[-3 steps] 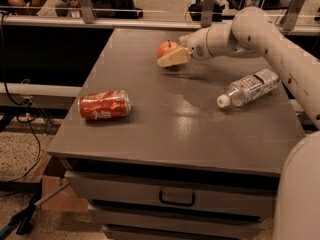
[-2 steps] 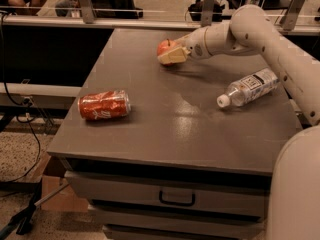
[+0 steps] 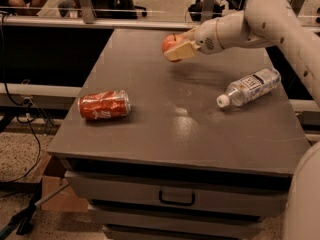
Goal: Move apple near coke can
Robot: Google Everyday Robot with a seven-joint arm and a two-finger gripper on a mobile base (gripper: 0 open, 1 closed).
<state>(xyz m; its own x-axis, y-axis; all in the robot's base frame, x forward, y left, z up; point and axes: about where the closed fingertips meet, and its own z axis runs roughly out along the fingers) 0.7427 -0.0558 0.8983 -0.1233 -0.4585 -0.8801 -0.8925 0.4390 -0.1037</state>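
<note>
- Lettering: white script runs along the side of the dented red-orange aluminium coke can [image 3: 104,105]; the word cannot be read. The clear plastic water bottle [image 3: 248,87] carries a pale label with dark print, also unreadable.
- Count: one apple, one can, one bottle, one gripper, and one dark drawer handle [image 3: 176,199] on the cabinet front at the bottom of the frame.
- Round red-orange apple [image 3: 169,42] sits in the upper middle of the frame, over the far part of the grey tabletop [image 3: 165,134]. Its short dark stem points up. It looks lifted clear of the surface, with a dim shadow on the table below and to the right of it.
- Two-finger gripper [image 3: 173,48] is at the end of the white arm [image 3: 260,19], which reaches in from the upper right. The fingers are closed around the apple: one tan finger [image 3: 181,50] lies across its near, lower side, and the other is mostly hidden behind the fruit.
- Can lies on its side at left of centre, near the table's left edge. Its long axis runs roughly left to right, with a silver end facing right. It is well apart from the apple.
- Bottle lies on its side at right. Its long axis is diagonal, with the white cap toward the lower left. It is apart from both the can and the apple.
</note>
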